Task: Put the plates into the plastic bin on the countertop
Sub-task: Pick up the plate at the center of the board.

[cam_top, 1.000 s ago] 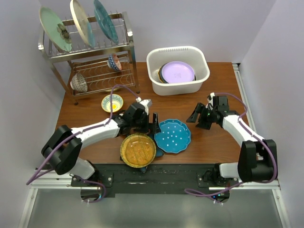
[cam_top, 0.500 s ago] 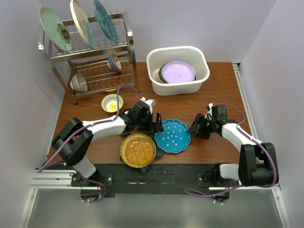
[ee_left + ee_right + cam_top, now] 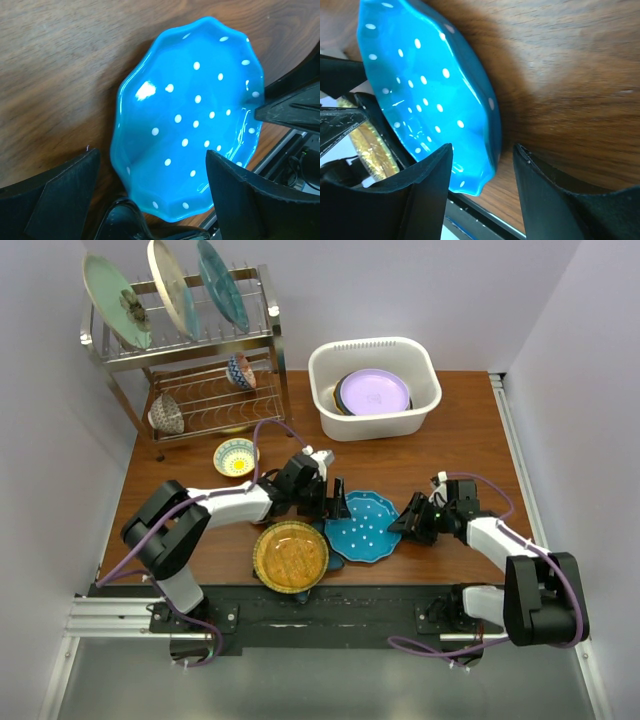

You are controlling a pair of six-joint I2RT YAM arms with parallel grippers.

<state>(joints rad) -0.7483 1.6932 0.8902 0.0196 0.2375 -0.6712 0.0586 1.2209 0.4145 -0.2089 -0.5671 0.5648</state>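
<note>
Left end effector (image 3: 335, 506) spread wide, its fingers (image 3: 55, 200) well apart, nothing gripped. Blue dotted plate (image 3: 363, 526) flat on the tabletop (image 3: 450, 440) just ahead of it, near edge reaching in between the fingertips. Right end effector (image 3: 405, 524) at the plate's opposite edge, half spread, the scalloped rim set between its two fingers (image 3: 427, 185); a gap visible on one side of the rim, contact on the other side hard to tell from the wrist view. Amber plate (image 3: 290, 555) just beside the left end effector, on the side toward the arm bases, close against the blue dotted plate. Plastic bin (image 3: 372, 344) well beyond both end effectors at the far side of the tabletop, lavender plate (image 3: 373, 391) lying inside it. Wire rack (image 3: 200, 370) far out to the left of the left end effector, three plates (image 3: 170, 285) upright on its top tier, small bowls (image 3: 166, 414) on the tier below. One more bowl (image 3: 236, 456) on the tabletop between rack and left end effector.
</note>
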